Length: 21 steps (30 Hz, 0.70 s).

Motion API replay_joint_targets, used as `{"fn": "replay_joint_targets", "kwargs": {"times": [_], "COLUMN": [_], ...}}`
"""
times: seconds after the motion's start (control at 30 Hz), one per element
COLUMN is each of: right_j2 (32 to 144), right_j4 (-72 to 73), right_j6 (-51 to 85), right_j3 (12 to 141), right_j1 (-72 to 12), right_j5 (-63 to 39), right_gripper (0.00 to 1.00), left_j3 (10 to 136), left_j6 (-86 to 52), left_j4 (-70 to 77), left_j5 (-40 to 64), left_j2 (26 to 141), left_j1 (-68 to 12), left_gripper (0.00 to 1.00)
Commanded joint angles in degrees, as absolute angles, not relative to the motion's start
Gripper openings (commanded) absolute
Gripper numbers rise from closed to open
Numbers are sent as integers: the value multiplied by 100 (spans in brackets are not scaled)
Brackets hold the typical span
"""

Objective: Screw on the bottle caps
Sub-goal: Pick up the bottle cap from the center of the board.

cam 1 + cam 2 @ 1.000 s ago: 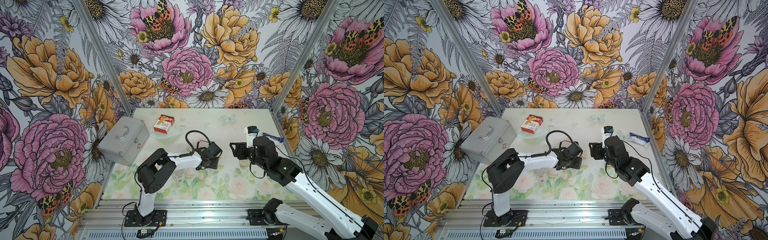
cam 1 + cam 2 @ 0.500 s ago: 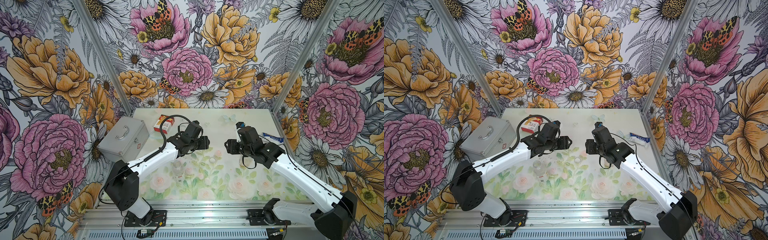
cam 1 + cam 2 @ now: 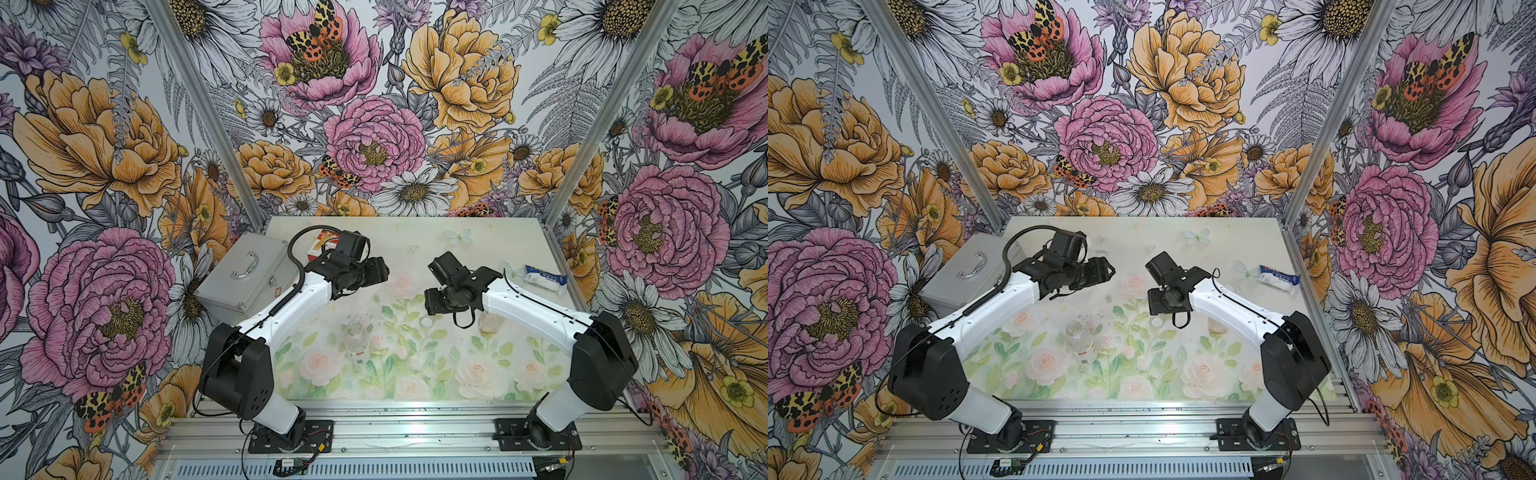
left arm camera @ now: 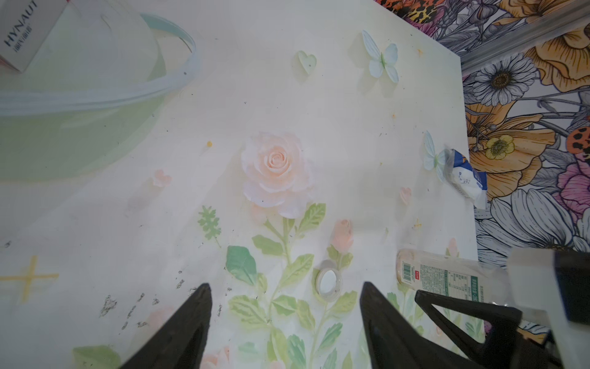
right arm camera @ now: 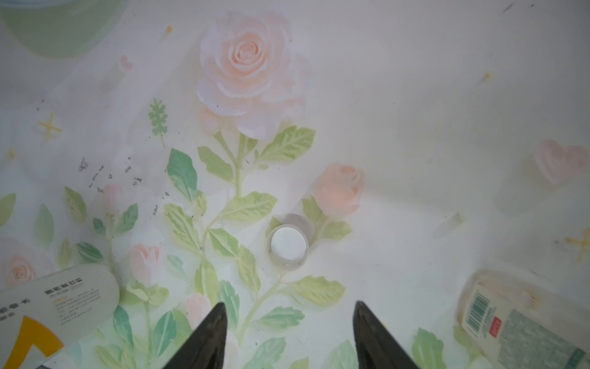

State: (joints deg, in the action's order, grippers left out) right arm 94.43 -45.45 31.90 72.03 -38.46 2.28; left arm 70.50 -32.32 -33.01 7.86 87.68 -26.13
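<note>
- Far left, I see the silver case (image 3: 248,274) at the edge of the table (image 3: 478,249), handle up
- Behind my left arm (image 3: 291,301), a red-and-white box (image 3: 319,246) shows in the top left view only; the left wrist view puts it at a pale green bowl (image 4: 95,96), though I can't tell whether it sits inside
- My left gripper (image 4: 285,287) hangs over the middle of the table with its jaws spread wide and nothing between them
- Nearer the front, the clear bottle (image 3: 357,340) with a red mark on its label rests on the table; I can't tell whether it is upright
- The cap (image 3: 427,322) lies flat on the table between the two bottles, touching neither; in the right wrist view it is ahead of the fingertips (image 5: 220,314), not between them
- My right gripper (image 5: 289,305) is just beyond the cap, jaws parted and empty
- The second bottle (image 3: 488,325) is partly under my right arm (image 3: 532,307); the wrist view shows it on its side, green-and-white label with a barcode
- A white-and-blue packet (image 3: 544,280) lies near the right edge
</note>
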Motion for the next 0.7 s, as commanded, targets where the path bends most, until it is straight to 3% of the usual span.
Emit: {"fn": "replay_joint_targets", "kwargs": {"times": [0.0, 0.43, 0.67], "right_j2": [9843, 10877, 11092], "right_j4": [-4606, -4292, -4130], "right_j6": [3097, 2955, 3009], "right_j3": [7431, 7706, 7465], "right_j1": [-3893, -3825, -3788], "right_j5": [327, 18, -228], "right_gripper": [65, 67, 60], "left_j3": [7143, 7146, 7124], "left_j6": [-3038, -2666, -2409], "left_j4": [-3375, -3473, -3467], "left_j5": [899, 550, 507], "left_j2": [8474, 8346, 8227], "left_j1": [-2562, -2557, -2601], "left_gripper": [96, 99, 99]}}
